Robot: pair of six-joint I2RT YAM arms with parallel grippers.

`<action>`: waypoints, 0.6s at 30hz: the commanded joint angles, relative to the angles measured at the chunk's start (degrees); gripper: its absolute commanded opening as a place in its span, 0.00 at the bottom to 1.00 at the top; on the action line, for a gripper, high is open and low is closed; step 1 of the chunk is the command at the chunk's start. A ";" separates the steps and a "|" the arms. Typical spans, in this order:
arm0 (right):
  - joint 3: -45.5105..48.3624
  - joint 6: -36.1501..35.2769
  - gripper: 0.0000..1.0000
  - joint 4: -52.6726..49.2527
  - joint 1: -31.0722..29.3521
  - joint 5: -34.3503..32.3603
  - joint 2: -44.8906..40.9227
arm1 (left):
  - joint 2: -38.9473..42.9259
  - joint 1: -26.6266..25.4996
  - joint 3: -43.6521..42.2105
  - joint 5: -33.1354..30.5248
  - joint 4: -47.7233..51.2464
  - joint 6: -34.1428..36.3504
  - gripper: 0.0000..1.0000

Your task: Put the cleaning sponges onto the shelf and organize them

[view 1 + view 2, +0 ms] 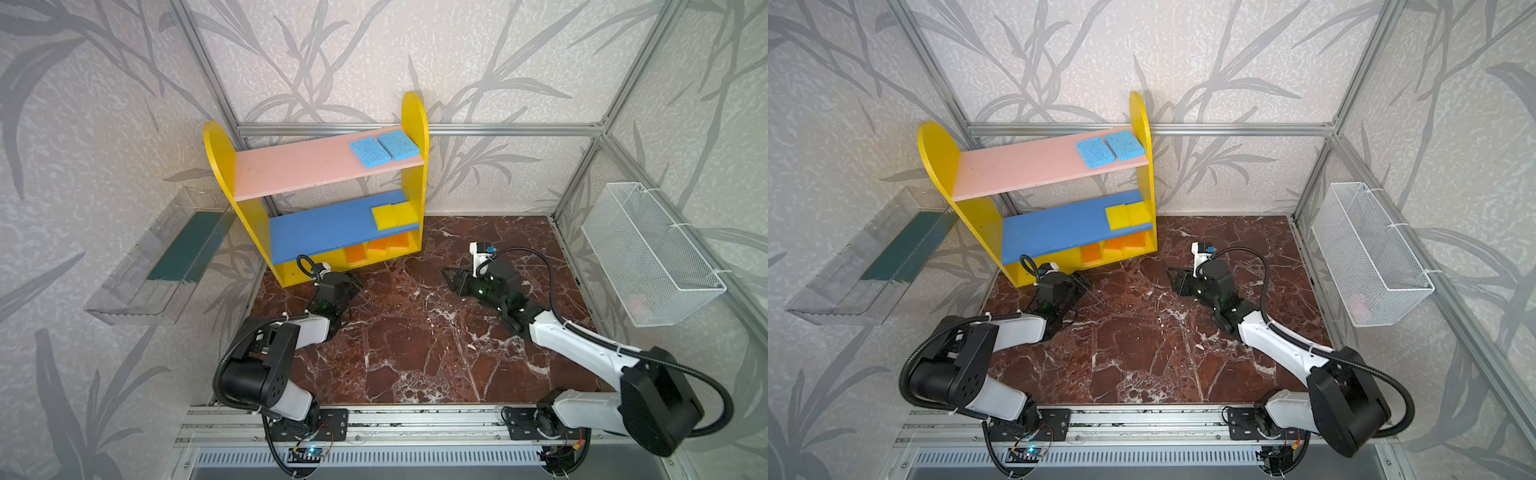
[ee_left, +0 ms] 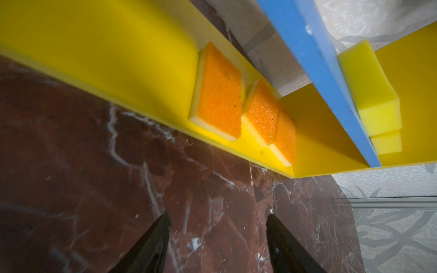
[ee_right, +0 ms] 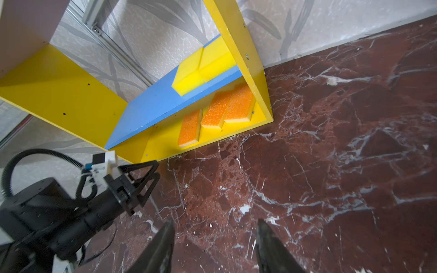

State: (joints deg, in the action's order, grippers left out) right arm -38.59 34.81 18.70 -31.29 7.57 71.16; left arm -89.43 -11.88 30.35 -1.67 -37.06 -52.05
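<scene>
The shelf (image 1: 249,216) stands at the back left of the marble floor. Two blue sponges (image 1: 370,152) (image 1: 398,144) lie side by side at the right end of its pink board. On the blue board below, two yellow sponges (image 1: 384,216) (image 1: 405,212) also sit at the right end. Three orange-topped sponges (image 2: 217,99) (image 2: 262,113) (image 3: 238,104) rest on the yellow base, the right two overlapping. My left gripper (image 1: 353,282) (image 2: 218,217) hovers open and empty just in front of the base. My right gripper (image 1: 451,276) (image 3: 215,222) is open and empty over bare floor, right of the shelf.
A clear plastic tray with a green liner (image 1: 166,257) hangs on the left wall. A white wire basket (image 1: 652,257) hangs on the right wall. The two grippers face each other across the marble floor (image 1: 415,332). Aluminium rails (image 1: 415,419) border the front.
</scene>
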 commanded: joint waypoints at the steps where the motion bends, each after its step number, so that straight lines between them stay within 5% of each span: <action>1: 2.58 -0.49 0.54 -2.64 0.02 0.14 -3.10 | -1.88 0.43 4.15 -2.13 -1.74 4.03 0.65; 8: 4.23 -1.94 0.76 -2.10 0.21 -2.62 -3.70 | -1.03 0.04 8.34 -2.94 3.94 9.59 0.69; 16: 4.04 -15.11 1.00 -3.80 1.32 -16.20 -7.46 | 12.14 -2.38 11.70 -4.85 24.20 17.74 0.90; 18: 3.92 -18.89 0.99 -3.81 1.61 -19.40 -7.70 | 15.68 -2.37 12.08 -5.96 28.69 18.50 0.91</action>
State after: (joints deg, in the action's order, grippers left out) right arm -34.52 23.53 14.74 -30.09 -4.40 64.90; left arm -77.97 -14.17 40.49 -5.13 -17.82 -37.21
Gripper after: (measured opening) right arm 0.991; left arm 0.904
